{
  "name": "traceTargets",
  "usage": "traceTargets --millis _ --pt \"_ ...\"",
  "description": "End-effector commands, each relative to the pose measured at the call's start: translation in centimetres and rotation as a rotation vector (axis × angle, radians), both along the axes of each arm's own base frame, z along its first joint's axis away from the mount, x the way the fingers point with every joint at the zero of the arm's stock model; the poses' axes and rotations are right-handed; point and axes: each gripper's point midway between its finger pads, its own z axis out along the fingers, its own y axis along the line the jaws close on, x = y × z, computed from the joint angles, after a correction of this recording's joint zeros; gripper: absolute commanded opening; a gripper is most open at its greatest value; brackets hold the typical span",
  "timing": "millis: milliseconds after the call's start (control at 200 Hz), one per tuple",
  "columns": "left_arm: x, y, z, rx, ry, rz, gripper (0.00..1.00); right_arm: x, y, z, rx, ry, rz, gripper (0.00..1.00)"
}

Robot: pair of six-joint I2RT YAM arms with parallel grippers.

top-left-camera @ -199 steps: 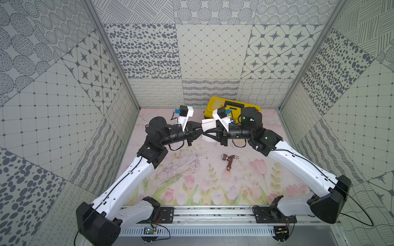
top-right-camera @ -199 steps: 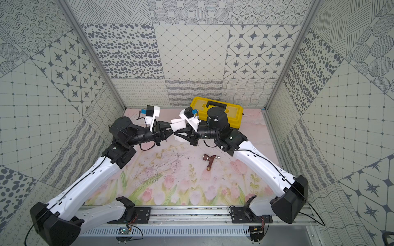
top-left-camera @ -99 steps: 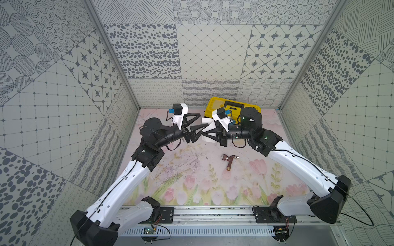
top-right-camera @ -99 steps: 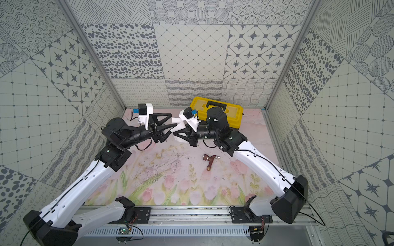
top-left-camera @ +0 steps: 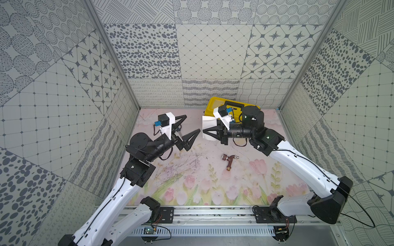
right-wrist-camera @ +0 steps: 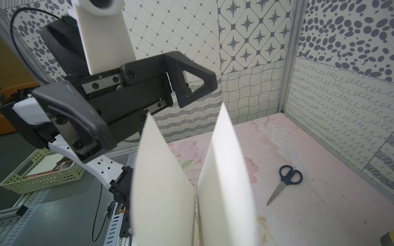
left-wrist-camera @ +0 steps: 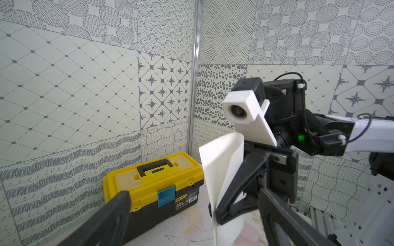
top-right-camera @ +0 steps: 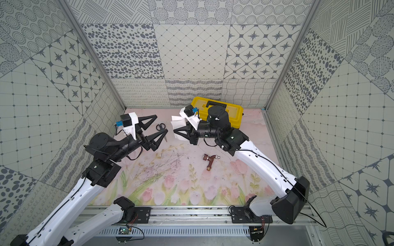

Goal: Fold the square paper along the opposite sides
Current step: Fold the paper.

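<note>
Backed left jaws off the square paper [top-left-camera: 208,125] and spread them wide, tips just beside it, not touching. Kept right jaws pinched on the sheet, held upright in the air near the table's [top-left-camera: 191,181] back edge, just in front of the yellow toolbox [top-right-camera: 234,112]. Bent double, two flaps standing apart in right wrist view. Noted scissors [top-right-camera: 161,126] toward back-left corner, brown tap [top-left-camera: 229,162] mid-table.

White paper [top-left-camera: 209,122], yellow-and-black toolbox [left-wrist-camera: 153,181], navy-handled scissors [right-wrist-camera: 283,185], pink floral table [top-left-camera: 191,181].

Square paper [left-wrist-camera: 217,170] looks matt; toolbox [left-wrist-camera: 149,183] glossy plastic.
</note>
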Motion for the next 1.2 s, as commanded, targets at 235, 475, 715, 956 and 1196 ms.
traceTargets --millis 235,475,715,956,1196 --pt "-2.5 -3.7 -1.1 0.027 0.052 -0.328 0.98 -1.3 -1.2 6.2 0.119 -0.074 0.005 0.12" --pt "-1.8 -4.5 -1.0 -0.019 0.095 -0.373 0.94 -0.5 -0.5 5.2 0.102 -0.047 0.006 0.12" --pt "-1.5 -4.8 -1.0 -0.024 0.118 -0.382 0.5 0.3 0.1 3.9 0.08 -0.025 0.0 0.12" --pt "-1.5 -5.3 -1.6 0.002 0.133 -0.381 0.37 1.0 0.5 3.2 0.066 -0.014 -0.01 0.12" --pt "-1.3 -5.4 -2.0 0.023 0.138 -0.357 0.31 1.1 0.5 3.3 0.066 -0.02 -0.016 0.12"
